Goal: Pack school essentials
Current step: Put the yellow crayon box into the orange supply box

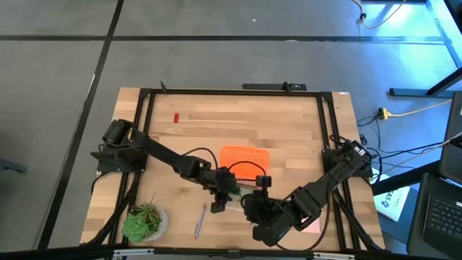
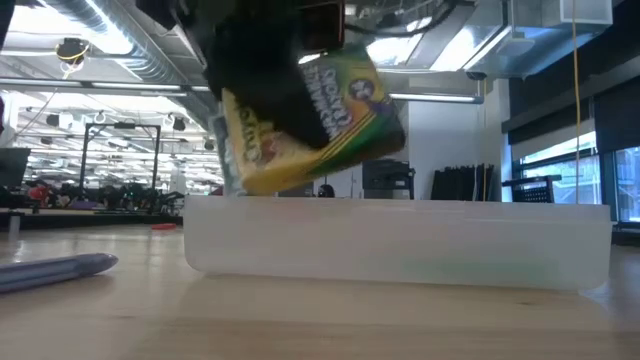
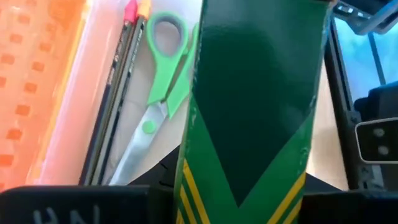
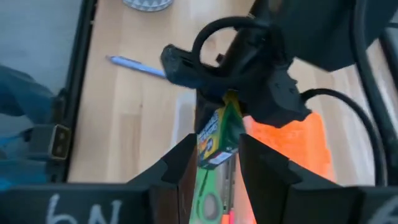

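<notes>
So on the far left of the pale wood-plank tabletop point(image 1: 289, 123) sat a small spiky green potted plant point(image 1: 144, 220) in a light round pot, near the front edge. Way off toward the back there was a tiny red eraser point(image 1: 175, 118), flat and rectangular, all by itself. Next over, a slim greyish-purple pen point(image 1: 200, 220) lay on the wood close to the front, well clear of the plant.

Moving to the middle, the clear plastic case point(image 2: 400, 245) had frosty, see-through walls and a long shallow shape. Its orange lid point(image 1: 244, 160) with a grid texture lay right beside it. Inside the case the left wrist view showed two thin pencils point(image 3: 115, 93) lying side by side along one wall, and the green-handled scissors point(image 3: 158, 81) next to them, shiny metal blades, smooth plastic loops.

The yellow-green crayon box point(image 2: 310, 115) was a glossy cardboard carton, tilted and hanging above the case, not touching its bottom as far as I could tell. The left hand point(image 1: 220, 196) and the right hand point(image 1: 254, 196) were both over it. In the right wrist view the right hand's dark fingers point(image 4: 180, 165) were partly open, with the box beyond their tips. The left hand looked clamped on the box, the carton filling its camera.

On the right a pink square note pad point(image 1: 312, 225) peeked out under the right arm, mostly hidden.
</notes>
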You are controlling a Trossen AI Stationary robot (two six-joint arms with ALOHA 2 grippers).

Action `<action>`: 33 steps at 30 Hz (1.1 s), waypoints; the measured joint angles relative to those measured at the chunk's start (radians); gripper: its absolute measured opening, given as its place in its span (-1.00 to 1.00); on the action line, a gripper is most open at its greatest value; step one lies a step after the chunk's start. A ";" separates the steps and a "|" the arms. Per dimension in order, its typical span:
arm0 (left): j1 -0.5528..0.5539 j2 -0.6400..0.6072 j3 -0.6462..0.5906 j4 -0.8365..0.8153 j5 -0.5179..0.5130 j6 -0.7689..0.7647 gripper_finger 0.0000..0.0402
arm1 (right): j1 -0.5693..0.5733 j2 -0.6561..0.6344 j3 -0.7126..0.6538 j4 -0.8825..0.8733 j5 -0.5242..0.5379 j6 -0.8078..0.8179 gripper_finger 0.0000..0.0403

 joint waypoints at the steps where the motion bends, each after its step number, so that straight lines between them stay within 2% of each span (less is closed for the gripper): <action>1: 0.000 0.001 0.000 0.017 0.001 0.001 -0.43 | 0.000 0.000 0.000 0.003 -0.006 0.000 -0.40; 12: -0.012 0.078 0.002 0.054 0.008 0.000 -0.43 | 0.000 0.000 0.001 0.038 -0.050 0.001 -0.40; 24: -0.007 0.079 0.001 0.056 0.030 0.001 -0.41 | 0.000 0.000 0.001 0.049 -0.049 -0.001 -0.40; 33: -0.008 0.079 0.001 0.050 0.031 0.002 -0.23 | 0.000 0.000 0.001 0.050 -0.049 -0.001 -0.40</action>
